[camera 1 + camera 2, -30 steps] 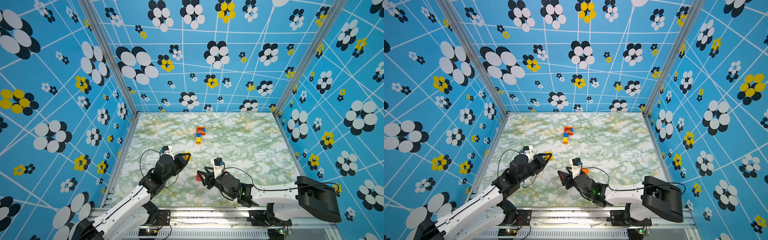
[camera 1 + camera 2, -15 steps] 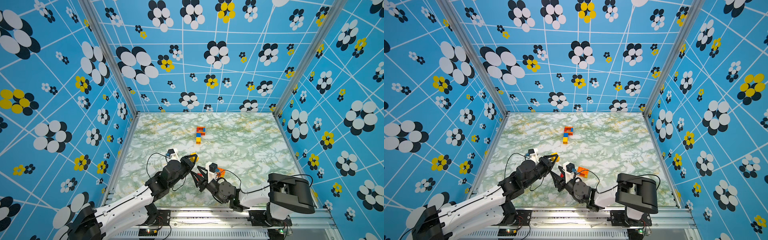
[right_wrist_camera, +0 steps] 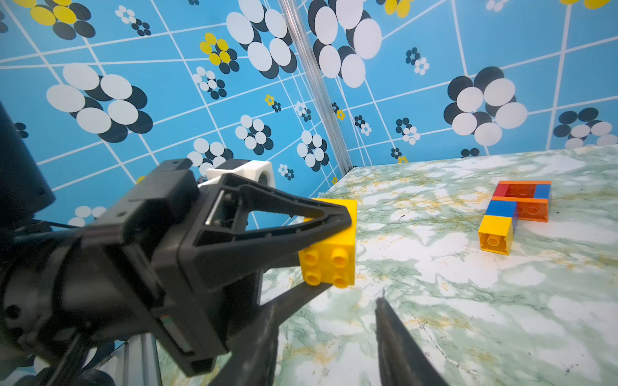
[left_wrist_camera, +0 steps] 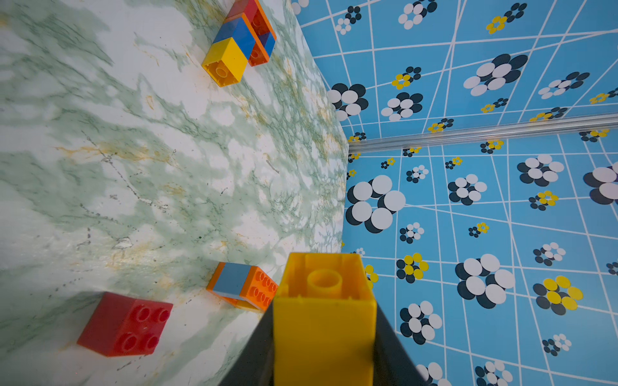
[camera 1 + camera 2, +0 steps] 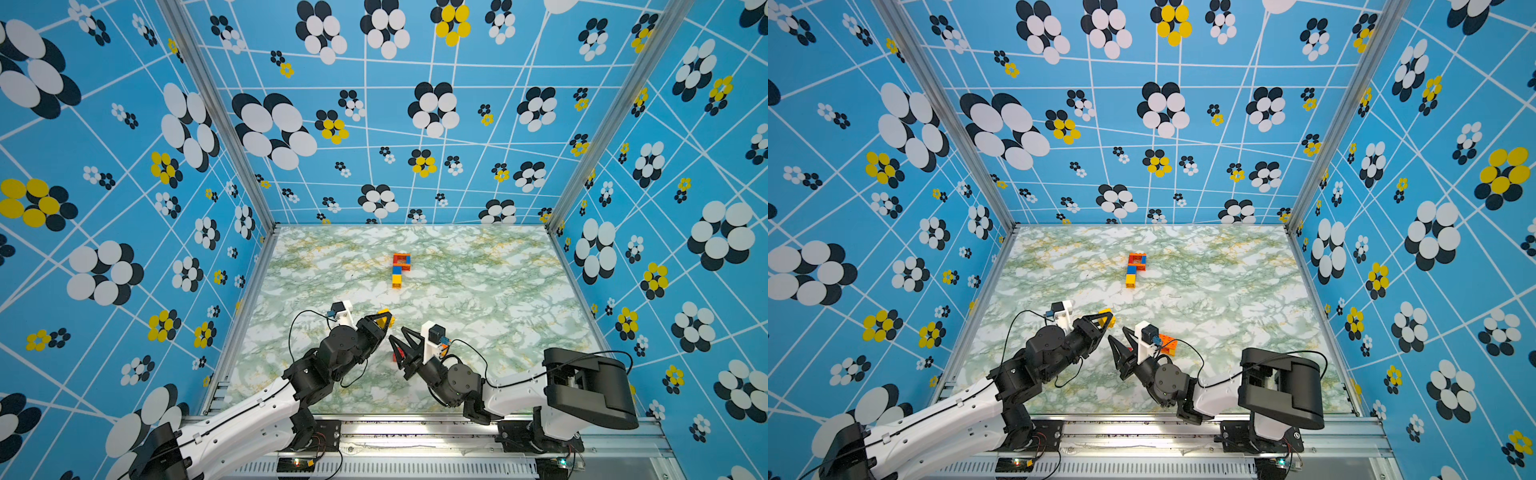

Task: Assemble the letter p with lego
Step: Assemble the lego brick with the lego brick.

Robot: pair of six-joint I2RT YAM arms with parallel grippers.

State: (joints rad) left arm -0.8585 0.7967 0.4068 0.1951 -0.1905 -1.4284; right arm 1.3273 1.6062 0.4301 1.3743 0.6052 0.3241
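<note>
My left gripper is shut on a yellow lego brick, held well above the marble table. My right gripper is open and empty, its tips a short gap from the yellow brick. A red brick lies under the right gripper, largely hidden in the top views. An orange and pale blue brick lies beside it. The assembled P-shaped lego lies flat at mid table.
Patterned blue walls enclose the table on three sides, with metal corner posts. The aluminium rail carrying both arm bases runs along the near edge. The right arm's black shoulder block sits at the near right.
The left gripper has carried the yellow brick rightward toward the middle. The right arm has swung left, its gripper has risen toward the brick and its jaws have narrowed.
</note>
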